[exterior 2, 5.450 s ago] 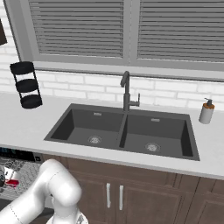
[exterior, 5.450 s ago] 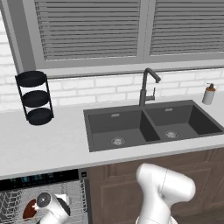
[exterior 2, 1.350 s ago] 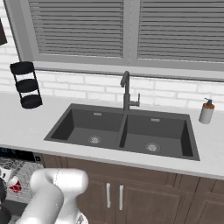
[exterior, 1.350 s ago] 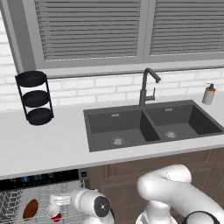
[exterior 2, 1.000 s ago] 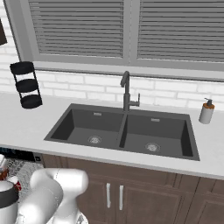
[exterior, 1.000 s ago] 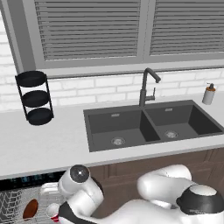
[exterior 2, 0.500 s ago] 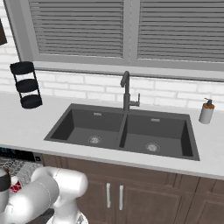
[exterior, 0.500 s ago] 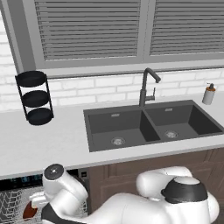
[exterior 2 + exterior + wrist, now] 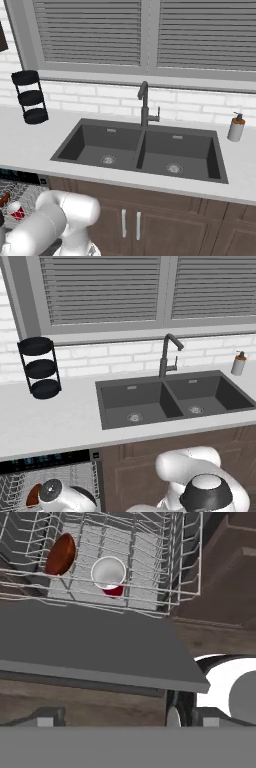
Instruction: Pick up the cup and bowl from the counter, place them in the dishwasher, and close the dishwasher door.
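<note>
Over the last second the arm has swung lower and further left in front of the dishwasher (image 9: pixel 50 466), so that its wrist now sits at the bottom left of the left base view, in front of the rack; the base and the rest of the kitchen have not shifted. The gripper (image 9: pixel 125 719) looks along the lowered dishwasher door (image 9: pixel 90 647), its two finger tips (image 9: pixel 47 718) set wide apart with nothing between them.

In the hand view the bowl (image 9: pixel 61 554) stands tilted on its edge among the tines of the wire rack (image 9: pixel 165 567), and the cup (image 9: pixel 109 576) stands upright just beside it, white inside showing. From the right base view the cup (image 9: pixel 15 210) shows in the rack beneath the counter (image 9: pixel 30 145). The left base view shows an edge of the bowl (image 9: pixel 33 495) beside the wrist.

On the counter the three-tier stand (image 9: pixel 40 367) stands left of the sink (image 9: pixel 170 398), with the faucet (image 9: pixel 167 355) behind it and a soap dispenser (image 9: pixel 239 363) at the right.
</note>
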